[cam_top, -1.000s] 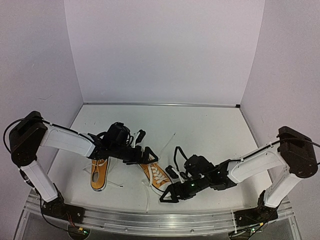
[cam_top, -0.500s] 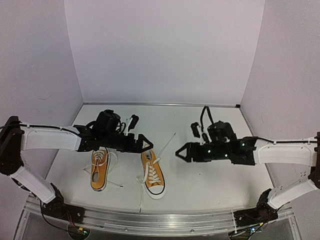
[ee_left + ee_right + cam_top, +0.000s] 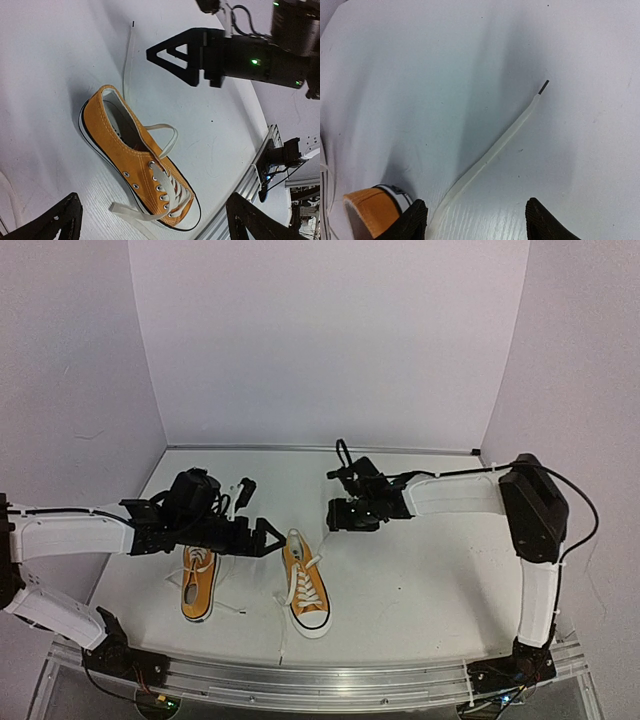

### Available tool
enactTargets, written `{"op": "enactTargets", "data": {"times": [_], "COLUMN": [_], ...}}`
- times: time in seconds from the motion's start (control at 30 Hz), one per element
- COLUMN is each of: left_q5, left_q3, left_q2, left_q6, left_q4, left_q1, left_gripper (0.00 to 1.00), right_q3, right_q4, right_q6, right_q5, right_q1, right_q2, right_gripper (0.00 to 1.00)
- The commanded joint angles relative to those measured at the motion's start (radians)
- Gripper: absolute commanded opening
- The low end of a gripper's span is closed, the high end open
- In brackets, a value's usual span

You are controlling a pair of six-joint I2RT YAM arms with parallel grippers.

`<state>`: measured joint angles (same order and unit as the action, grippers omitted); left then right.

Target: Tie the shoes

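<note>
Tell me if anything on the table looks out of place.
The right shoe is untied: one lace lies strung out straight behind its heel, and another end lies loose beside its toe. The left shoe is untied too, with laces straggling off its sides.

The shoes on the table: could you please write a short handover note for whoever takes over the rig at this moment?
The left gripper has its jaws open and empty, and hovers beside the middle shoe, near its heel.
The right gripper has its jaws open and empty, above the loose lace trailing away from that shoe's heel.
The left-hand shoe lies beside the middle shoe, apart from it, both soles down.
Done: nothing is tied; both shoes' laces lie loose.
Left: grasp the lace ends and tie a bow on each shoe.
</note>
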<state>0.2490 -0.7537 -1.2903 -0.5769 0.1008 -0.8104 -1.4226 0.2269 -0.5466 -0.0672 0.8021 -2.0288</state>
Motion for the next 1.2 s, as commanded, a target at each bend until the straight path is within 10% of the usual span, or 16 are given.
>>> {"op": "enactTargets", "data": {"times": [0.0, 0.57, 0.83, 1.17], "left_q5": [-0.048, -0.238, -0.259, -0.200], "left_q3": [0.022, 0.030, 0.045, 0.036], "left_q2": [0.065, 0.091, 0.115, 0.031], "left_q6": [-0.006, 0.021, 0.063, 0.085], "left_q4": [0.030, 0.251, 0.374, 0.424], "left_q1": [-0.016, -0.099, -0.134, -0.287], "left_gripper": [1.00, 1.00, 1.00, 0.84], "right_q3": [-0.139, -0.275, -0.244, -0.123], "right_q4": [0.067, 0.152, 0.157, 0.082], "right_q6": [0.011, -0.028, -0.024, -0.011], "right_q5": [-0.036, -0.123, -0.114, -0.032], "right_q1": [0.003, 0.003, -0.002, -0.011], "right_q2": [-0.113, -0.329, -0.346, -0.170], "right_gripper": [0.63, 0.49, 0.01, 0.00]}}
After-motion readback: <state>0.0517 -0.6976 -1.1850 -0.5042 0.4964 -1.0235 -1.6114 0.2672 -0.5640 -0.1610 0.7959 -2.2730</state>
